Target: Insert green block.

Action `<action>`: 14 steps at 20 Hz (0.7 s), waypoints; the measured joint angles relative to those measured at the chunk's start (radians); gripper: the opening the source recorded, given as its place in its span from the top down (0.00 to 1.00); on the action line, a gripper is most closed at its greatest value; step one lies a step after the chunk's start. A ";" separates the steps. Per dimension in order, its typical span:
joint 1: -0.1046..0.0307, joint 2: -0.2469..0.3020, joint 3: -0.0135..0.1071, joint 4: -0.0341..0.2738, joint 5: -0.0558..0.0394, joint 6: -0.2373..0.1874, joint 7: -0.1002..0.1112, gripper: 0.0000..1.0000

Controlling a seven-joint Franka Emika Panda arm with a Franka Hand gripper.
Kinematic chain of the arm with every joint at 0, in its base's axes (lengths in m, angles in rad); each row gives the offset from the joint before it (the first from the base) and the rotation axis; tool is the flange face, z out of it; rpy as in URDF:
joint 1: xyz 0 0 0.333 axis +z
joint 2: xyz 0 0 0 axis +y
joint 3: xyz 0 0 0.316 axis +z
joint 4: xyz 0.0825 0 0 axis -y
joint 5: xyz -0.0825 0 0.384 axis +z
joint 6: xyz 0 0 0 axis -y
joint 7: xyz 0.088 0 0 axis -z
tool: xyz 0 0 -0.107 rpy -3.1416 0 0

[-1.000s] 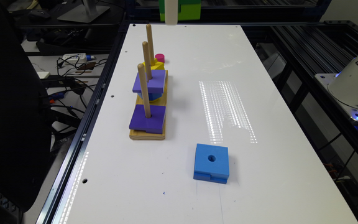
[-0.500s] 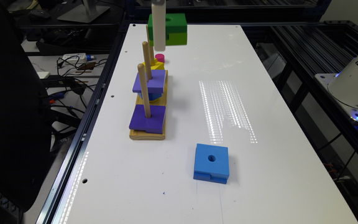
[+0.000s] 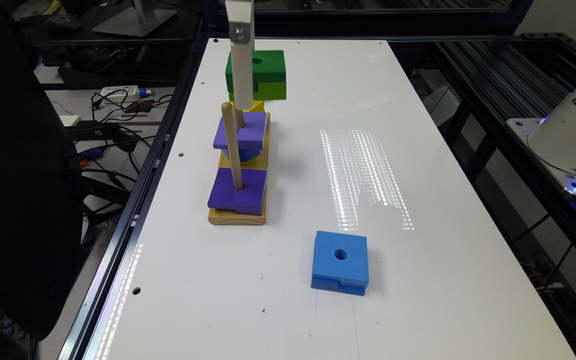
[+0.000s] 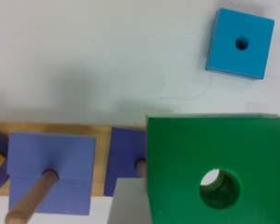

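The green block [image 3: 264, 74], dark green over lime green with a round hole, hangs in the air above the far end of the wooden peg board [image 3: 237, 217]. My gripper [image 3: 251, 91] is shut on it, and one white finger [image 3: 242, 65] crosses the block's side on the exterior view's left. In the wrist view the green block [image 4: 219, 170] looms close, its hole lying beside the board [image 4: 100, 130], with a white finger [image 4: 128, 203] at its edge. The near peg [image 3: 231, 145] stands through a purple block [image 3: 238, 191].
A second purple block [image 3: 242, 130] sits on the middle peg over a blue piece, and a yellow piece [image 3: 254, 106] lies behind it. A blue square block [image 3: 340, 261] lies loose on the white table [image 3: 418, 150]. Cables and a dark frame border the table on the exterior view's left.
My gripper has carried the green block from the table's far edge towards the camera and lower, and it now hangs over the far end of the peg board.
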 joint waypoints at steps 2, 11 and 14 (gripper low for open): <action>0.002 0.012 0.000 0.010 -0.0046 0.002 0.005 1.00; 0.007 0.059 0.000 0.049 -0.0161 0.002 0.014 1.00; 0.007 0.063 0.000 0.053 -0.0166 0.002 0.014 1.00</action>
